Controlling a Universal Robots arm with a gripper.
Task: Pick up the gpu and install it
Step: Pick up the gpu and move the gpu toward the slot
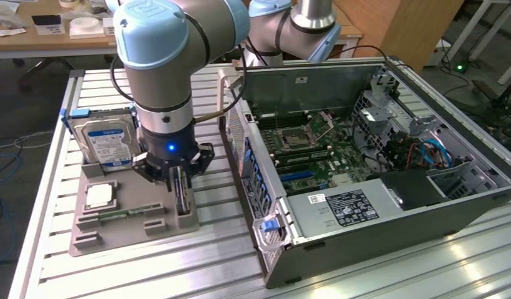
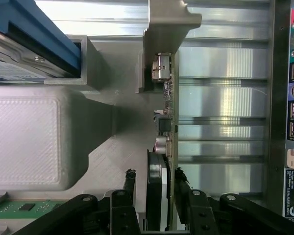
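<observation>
Your black fingers (image 2: 131, 186) hang spread, one on each side of the thin dark gpu (image 2: 167, 112) card, which stands on edge in the grey moulded holder (image 1: 114, 230), its long axis running between them.

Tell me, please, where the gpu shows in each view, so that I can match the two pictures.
Exterior view: the gpu stands on edge in the gray holder, directly under the gripper, on the exterior view's left of the open computer case.
Wrist view: the gpu is seen edge-on through the middle of the picture.
Shared landmark: the gray holder.
</observation>
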